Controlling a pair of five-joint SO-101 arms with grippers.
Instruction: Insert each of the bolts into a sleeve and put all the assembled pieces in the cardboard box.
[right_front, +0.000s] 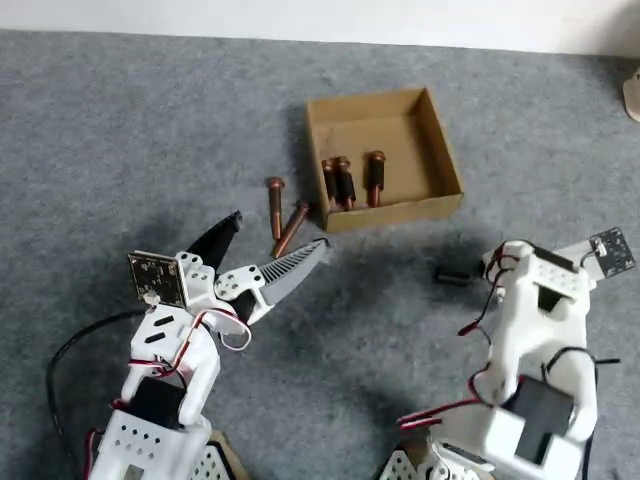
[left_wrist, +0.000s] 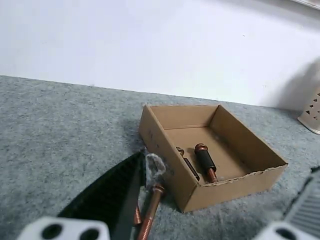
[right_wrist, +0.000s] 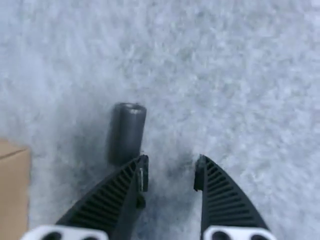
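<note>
Open brown cardboard box (right_front: 395, 213), upper centre of high view: three sleeved bolts (right_front: 345, 182) inside. My left gripper (right_front: 281, 230), lower left: spread wide, empty. My right gripper (right_wrist: 171, 167): moderately parted, empty. Two loose copper bolts (right_front: 275, 205), left of box: rigid, probably roll; take mid-shank. Short black sleeve (right_front: 452, 275), right of centre: likely light, stiff; grip across barrel. Box marks unreadable

A black finger (left_wrist: 112, 195) hides part of one bolt (left_wrist: 136, 216), and the box (left_wrist: 165, 150) wall covers part of a piece (left_wrist: 186, 162) inside. The right wrist view's edge cuts off the box.
</note>
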